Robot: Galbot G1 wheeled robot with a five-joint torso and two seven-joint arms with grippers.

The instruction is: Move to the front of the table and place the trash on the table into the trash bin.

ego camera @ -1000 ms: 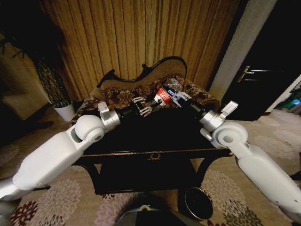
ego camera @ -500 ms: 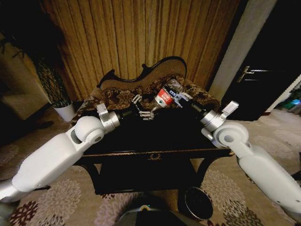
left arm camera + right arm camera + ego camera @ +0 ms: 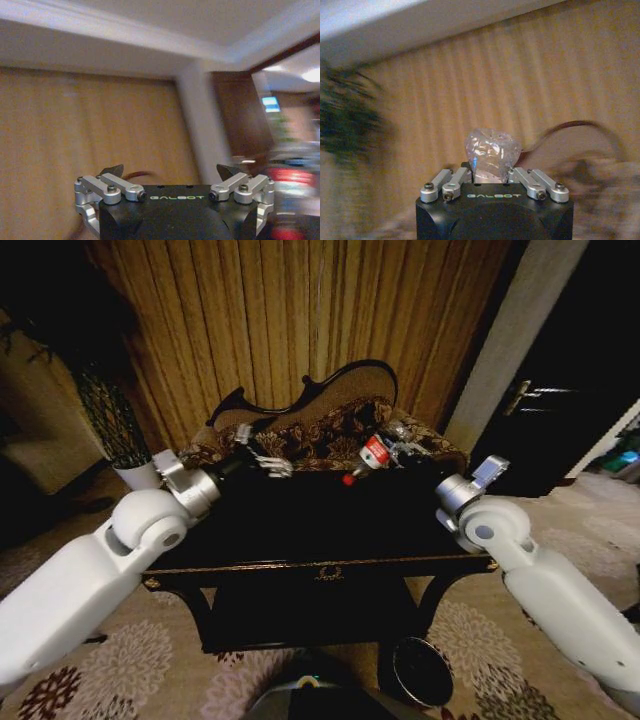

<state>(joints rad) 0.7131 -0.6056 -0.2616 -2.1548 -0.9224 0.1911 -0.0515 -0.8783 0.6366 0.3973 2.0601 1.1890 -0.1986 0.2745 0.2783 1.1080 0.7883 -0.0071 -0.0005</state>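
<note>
My right pincer (image 3: 392,452) is clamped on the clear bottle (image 3: 377,453), held above the table's (image 3: 300,565) far edge; left pincer (image 3: 262,462) spread, empty; bottle looks light, slick, crushable, so I'd grip mid-body.

One black table (image 3: 300,530) with one gold emblem (image 3: 328,572) on its front edge. One plastic bottle (image 3: 372,455) with one red label and one red cap. One round bin (image 3: 420,672) on the floor. One patterned sofa (image 3: 320,425). One white plant pot (image 3: 135,473). Two white robot arms, each ending in one gripper: left gripper (image 3: 265,462), right gripper (image 3: 400,452). One door handle (image 3: 520,395).
</note>
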